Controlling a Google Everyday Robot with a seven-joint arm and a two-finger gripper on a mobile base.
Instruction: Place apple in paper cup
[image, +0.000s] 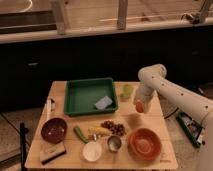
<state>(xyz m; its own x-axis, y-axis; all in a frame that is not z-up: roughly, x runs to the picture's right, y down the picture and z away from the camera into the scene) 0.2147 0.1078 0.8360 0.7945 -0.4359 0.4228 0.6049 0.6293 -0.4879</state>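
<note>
My gripper (140, 104) hangs above the right side of the wooden table and is shut on the apple (140, 107), a small red-orange fruit held above the tabletop. The paper cup (92, 150), white and round, stands near the front edge, well to the front left of the gripper. The shiny metal cup (114, 143) stands right beside it.
A green tray (90, 95) with a pale cloth sits at the back. A pale green cup (127, 91) stands left of the gripper. An orange bowl (144, 144), grapes (114, 127), a banana (99, 131), a dark red bowl (54, 130) and a sponge (52, 151) fill the front.
</note>
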